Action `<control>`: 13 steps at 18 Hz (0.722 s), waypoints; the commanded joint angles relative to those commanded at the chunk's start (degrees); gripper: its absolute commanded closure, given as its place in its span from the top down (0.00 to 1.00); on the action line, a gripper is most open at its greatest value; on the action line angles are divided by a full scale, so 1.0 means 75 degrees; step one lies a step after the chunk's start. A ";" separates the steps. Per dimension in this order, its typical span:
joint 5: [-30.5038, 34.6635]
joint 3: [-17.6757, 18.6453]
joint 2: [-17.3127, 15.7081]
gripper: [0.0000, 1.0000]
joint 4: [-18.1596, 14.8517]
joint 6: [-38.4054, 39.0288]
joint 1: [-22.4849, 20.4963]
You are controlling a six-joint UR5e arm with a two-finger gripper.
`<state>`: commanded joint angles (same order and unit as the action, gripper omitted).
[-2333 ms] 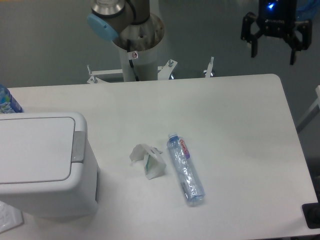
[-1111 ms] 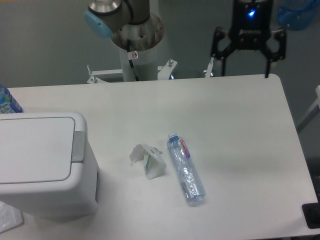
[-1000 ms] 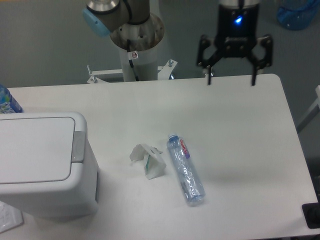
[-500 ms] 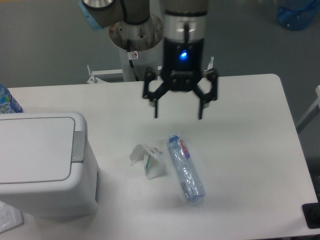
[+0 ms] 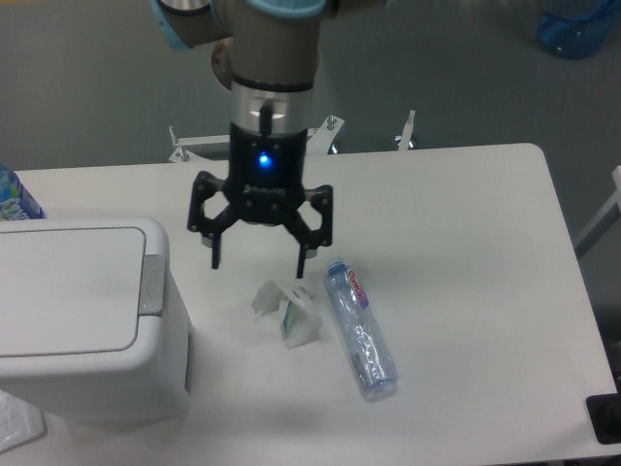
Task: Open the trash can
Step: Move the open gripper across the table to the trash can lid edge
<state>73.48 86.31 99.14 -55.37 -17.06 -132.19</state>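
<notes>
The trash can [image 5: 82,320] is a large white boxy bin at the left front of the table. Its flat lid [image 5: 63,289] is down, and the grey push tab [image 5: 152,283] sits on its right edge. My gripper [image 5: 258,265] hangs open and empty high above the table, to the right of the bin and behind a crumpled white carton [image 5: 289,311]. Its left finger [image 5: 214,254] is about a hand's width from the push tab. Nothing is between the fingers.
A clear plastic bottle [image 5: 360,328] lies on its side right of the carton. A blue bottle [image 5: 14,198] shows at the far left behind the bin. The white table [image 5: 466,252] ends at the right and front. A black block [image 5: 605,418] sits at the front right corner.
My gripper has swept from the far right, down and left across the table, to hover high up behind the carton beside the bin. It stayed open. The bin, carton and bottle have not moved.
</notes>
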 joint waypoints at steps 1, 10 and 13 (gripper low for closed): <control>0.0000 0.0000 0.0023 1.00 0.0000 0.0059 0.0047; 0.0012 0.0023 0.0188 1.00 0.0105 0.0282 0.0317; 0.0012 0.0059 0.0223 1.00 0.0117 0.0282 0.0364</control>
<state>73.56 86.75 100.81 -54.49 -14.94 -129.46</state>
